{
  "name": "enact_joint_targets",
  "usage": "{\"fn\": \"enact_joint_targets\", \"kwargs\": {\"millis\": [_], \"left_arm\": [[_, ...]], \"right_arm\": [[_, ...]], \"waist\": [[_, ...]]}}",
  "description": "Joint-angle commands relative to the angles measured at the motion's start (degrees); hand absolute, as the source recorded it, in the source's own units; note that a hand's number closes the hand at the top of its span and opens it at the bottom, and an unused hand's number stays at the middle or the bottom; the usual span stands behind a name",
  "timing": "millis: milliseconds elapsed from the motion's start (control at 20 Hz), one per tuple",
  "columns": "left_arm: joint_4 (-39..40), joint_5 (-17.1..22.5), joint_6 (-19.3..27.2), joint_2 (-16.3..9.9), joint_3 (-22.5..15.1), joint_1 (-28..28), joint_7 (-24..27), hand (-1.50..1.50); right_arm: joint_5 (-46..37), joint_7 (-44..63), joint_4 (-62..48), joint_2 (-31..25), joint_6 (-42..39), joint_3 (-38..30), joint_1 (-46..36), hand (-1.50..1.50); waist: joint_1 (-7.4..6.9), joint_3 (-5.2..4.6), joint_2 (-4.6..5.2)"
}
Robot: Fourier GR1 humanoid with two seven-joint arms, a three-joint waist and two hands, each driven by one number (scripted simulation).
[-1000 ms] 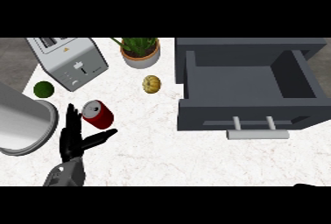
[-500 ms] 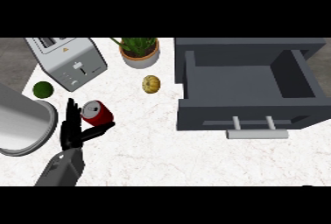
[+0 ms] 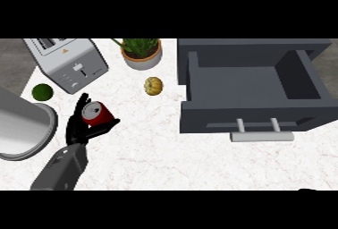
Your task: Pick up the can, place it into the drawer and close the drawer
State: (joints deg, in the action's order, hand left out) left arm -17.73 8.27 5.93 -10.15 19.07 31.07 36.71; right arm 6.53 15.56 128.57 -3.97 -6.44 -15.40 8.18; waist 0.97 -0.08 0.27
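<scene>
A red can (image 3: 98, 114) with a silver top sits tilted at the left of the white counter, below the toaster. My left hand (image 3: 80, 129) comes up from the lower left and wraps it: the fingers (image 3: 82, 103) rise along the can's left side and the thumb (image 3: 105, 125) presses under its right side. The grey drawer (image 3: 310, 89) stands pulled open at the right, its inside bare, and its bar handle (image 3: 261, 136) faces me. Only the tip of my right hand shows, at the bottom right edge.
A silver toaster (image 3: 69, 62) stands at the back left, with a potted plant (image 3: 141, 54) beside it. A lime (image 3: 42, 92) lies left of the can and a yellow-brown round fruit (image 3: 153, 85) between can and drawer. A large grey pot (image 3: 20, 127) fills the left edge.
My left hand has moved up to the can and closed its fingers and thumb round it. The can now leans slightly. The drawer has not moved.
</scene>
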Motion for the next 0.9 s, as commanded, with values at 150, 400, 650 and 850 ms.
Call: {"fn": "enact_joint_targets", "kwargs": {"millis": [150,400,650,850], "left_arm": [[4.14,1.07,-5.34,0.53,0.73,2.74,3.71,1.50],[5.12,0.45,-5.49,1.32,0.28,5.45,5.75,1.50],[4.66,0.52,-6.10,1.58,-0.13,7.68,5.35,1.50],[2.17,-1.33,-6.55,5.31,-3.40,7.95,3.54,1.50]], "right_arm": [[2.43,-0.69,-3.67,-2.85,-0.78,-3.85,-3.77,-1.50],[-0.88,-1.04,1.00,0.44,-0.54,-0.84,2.13,-1.50],[-5.00,1.02,0.31,1.22,2.77,2.04,-2.85,-1.50],[-1.03,-1.26,-5.59,-2.86,1.16,-3.75,-6.54,-1.50]], "waist": [[0.08,-0.01,0.11],[0.72,-0.03,0.16],[0.11,-0.02,0.10],[-0.49,0.06,-0.12]]}}
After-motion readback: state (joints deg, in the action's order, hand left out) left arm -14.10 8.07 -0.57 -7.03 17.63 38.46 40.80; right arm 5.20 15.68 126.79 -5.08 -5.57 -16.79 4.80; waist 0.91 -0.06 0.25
